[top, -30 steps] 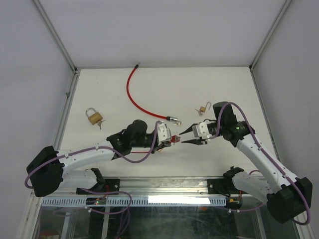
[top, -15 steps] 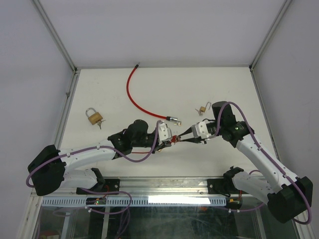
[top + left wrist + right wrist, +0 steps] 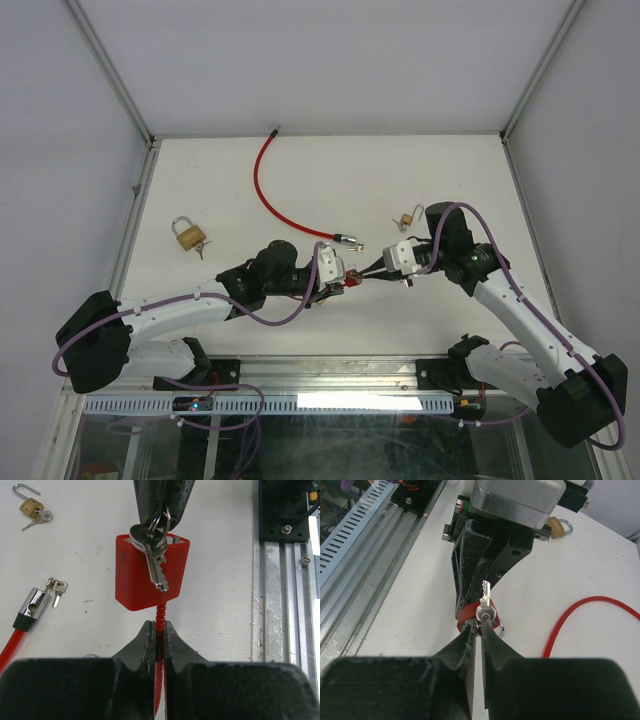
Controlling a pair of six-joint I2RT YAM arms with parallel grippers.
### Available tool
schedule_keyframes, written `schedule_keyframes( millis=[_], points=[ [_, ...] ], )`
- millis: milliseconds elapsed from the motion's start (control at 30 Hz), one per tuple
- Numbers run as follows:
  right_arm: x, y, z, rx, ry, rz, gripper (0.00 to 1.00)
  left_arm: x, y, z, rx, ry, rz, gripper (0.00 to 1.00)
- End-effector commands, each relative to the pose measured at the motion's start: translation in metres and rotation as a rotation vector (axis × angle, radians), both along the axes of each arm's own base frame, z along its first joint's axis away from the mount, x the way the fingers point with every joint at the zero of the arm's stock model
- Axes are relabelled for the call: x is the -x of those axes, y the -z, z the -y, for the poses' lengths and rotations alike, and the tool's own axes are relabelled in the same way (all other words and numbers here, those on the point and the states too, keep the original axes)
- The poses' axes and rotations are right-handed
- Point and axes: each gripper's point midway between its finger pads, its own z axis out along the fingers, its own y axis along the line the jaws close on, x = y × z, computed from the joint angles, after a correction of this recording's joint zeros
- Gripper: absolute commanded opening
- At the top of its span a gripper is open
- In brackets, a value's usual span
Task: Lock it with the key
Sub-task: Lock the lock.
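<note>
The red plastic padlock body (image 3: 135, 575) is near the middle of the white desk (image 3: 450, 170), with silver keys on a ring (image 3: 156, 570) at its far face. The left tool (image 3: 158, 630) is clamped on the padlock's red ribbed cable (image 3: 160, 614). The right tool (image 3: 479, 630) is pinched together on the silver keys. A brass padlock (image 3: 187, 233) lies at ten o'clock and a smaller brass padlock (image 3: 405, 219) at two o'clock.

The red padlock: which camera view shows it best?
Left wrist view: the red padlock fills the centre, keys hanging over its face. The right wrist view shows only a red edge behind the keys; the top view, a tiny red spot.
</note>
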Motion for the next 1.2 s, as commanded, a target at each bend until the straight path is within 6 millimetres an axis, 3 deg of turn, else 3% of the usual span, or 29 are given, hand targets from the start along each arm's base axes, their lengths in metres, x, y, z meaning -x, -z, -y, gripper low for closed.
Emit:
schedule_keyframes(
  millis=[0, 167, 400, 633, 800, 1000, 1167],
  points=[
    [-0.001, -0.006, -0.003, -0.013, 0.007, -0.014, 0.08, -0.009, -0.044, 0.011, 0.119, 0.001, 0.077, 0.00],
    [-0.004, -0.007, -0.004, -0.012, 0.030, -0.044, 0.07, -0.012, -0.044, 0.010, 0.116, -0.015, 0.082, 0.00],
    [-0.010, -0.007, -0.005, -0.010, 0.071, -0.089, 0.20, -0.018, -0.044, 0.008, 0.116, -0.050, 0.095, 0.00],
    [-0.016, -0.025, -0.001, -0.046, 0.107, -0.149, 0.54, -0.023, -0.045, 0.001, 0.127, -0.100, 0.114, 0.00],
    [-0.029, -0.027, -0.002, -0.065, 0.173, -0.230, 0.70, -0.030, -0.060, -0.004, 0.184, -0.157, 0.147, 0.00],
    [-0.037, -0.023, -0.014, -0.109, 0.193, -0.457, 0.70, -0.034, -0.083, -0.006, 0.284, -0.206, 0.162, 0.00],
    [-0.040, -0.028, -0.021, -0.167, 0.219, -0.504, 0.67, -0.033, -0.088, -0.001, 0.305, -0.216, 0.146, 0.00]
  ],
)
